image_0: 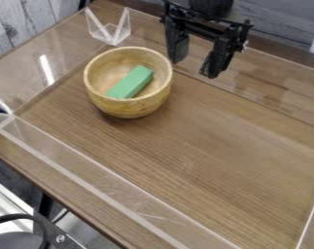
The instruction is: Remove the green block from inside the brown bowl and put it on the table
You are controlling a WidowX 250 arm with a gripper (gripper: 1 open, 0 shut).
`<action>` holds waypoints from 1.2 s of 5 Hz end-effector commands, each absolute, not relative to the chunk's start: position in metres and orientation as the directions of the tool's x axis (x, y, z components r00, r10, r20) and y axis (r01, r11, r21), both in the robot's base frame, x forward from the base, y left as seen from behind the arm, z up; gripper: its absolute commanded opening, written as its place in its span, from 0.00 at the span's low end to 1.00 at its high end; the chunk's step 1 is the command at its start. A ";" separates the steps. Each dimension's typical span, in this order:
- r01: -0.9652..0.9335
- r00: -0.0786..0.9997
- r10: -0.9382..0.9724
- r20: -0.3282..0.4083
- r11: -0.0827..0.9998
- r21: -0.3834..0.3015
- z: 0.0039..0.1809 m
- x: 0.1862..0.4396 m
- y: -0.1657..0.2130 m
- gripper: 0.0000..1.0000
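The green block (132, 83) lies tilted inside the brown bowl (128, 106), which stands on the table (211, 156) at the left of the middle. My black gripper (198, 53) hangs to the right of the bowl and farther back, above the tabletop, pointing down. Its two fingers stand apart, open, with nothing between them. It touches neither the bowl nor the block.
A clear folded plastic piece (109, 27) stands behind the bowl near the back wall. Clear acrylic walls (82, 165) border the tabletop on the front and sides. Bare wood stretches in front of and to the right of the bowl.
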State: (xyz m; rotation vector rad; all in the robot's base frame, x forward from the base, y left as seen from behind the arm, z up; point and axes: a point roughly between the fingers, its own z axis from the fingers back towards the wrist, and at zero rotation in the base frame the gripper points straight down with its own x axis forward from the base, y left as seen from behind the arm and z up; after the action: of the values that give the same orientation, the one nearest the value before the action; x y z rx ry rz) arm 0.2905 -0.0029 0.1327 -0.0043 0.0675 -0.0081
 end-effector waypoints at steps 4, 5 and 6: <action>-0.069 0.997 0.069 -0.026 0.998 -0.004 0.125 0.244 0.070 1.00; -0.057 0.998 0.058 0.020 0.998 -0.024 0.120 0.244 0.090 1.00; -0.081 0.997 0.082 0.016 0.996 -0.027 0.112 0.266 0.101 1.00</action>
State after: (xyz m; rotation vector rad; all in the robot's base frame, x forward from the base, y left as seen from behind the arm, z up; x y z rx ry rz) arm 0.2581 0.0958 0.0972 -0.0459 0.0407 0.0755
